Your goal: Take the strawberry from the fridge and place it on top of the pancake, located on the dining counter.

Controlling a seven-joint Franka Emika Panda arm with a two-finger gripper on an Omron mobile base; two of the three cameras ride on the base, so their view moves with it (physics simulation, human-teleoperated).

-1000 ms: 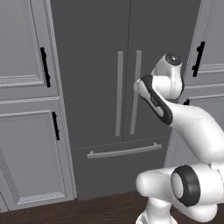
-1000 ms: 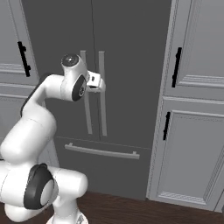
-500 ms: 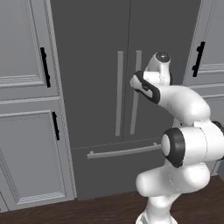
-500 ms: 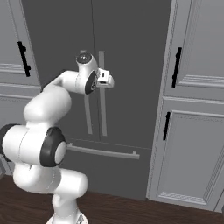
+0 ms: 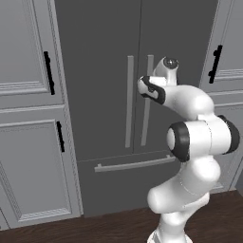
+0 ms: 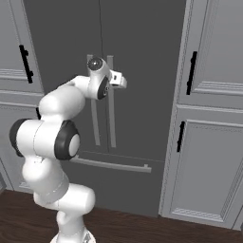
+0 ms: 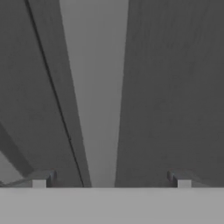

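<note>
1. The room is a rendered kitchen with a dark brown wood-plank floor (image 5: 109,228) and a wall of flat, matte units; the fridge (image 5: 118,42) stands in the middle of it and serves as the landmark here.
2. One fridge: tall, dark grey, smooth-faced, with two upper doors that meet at a thin vertical seam, both shut, and one drawer below them.
3. Two long handles (image 5: 129,107) sit on the fridge doors, one on each side of the seam. They are slim, light grey bars with their long axis vertical, running parallel to each other and close together.
4. One drawer bar (image 5: 135,163) lies across the fridge drawer, below the door handles, with its long axis horizontal.
5. Light grey cabinets (image 5: 28,118) flank the fridge on both sides, with recessed rectangular panels. The left base view shows two short black handles (image 5: 47,72) on the cabinets left of the fridge; the right base view shows two on the cabinets to its right. All four stand vertical.
6. One white arm (image 5: 199,137) with dark joints reaches up in front of the fridge, glossy and rounded.
7. The hand (image 7: 111,179) is at the right-hand door handle, at its upper part. Its two fingertips (image 7: 43,180) stand wide apart, one on each side of the pale handle (image 7: 98,96), gripping nothing.
8. In the hand view the handle runs straight away from between the fingertips, a flat pale strip on the dark door.
</note>
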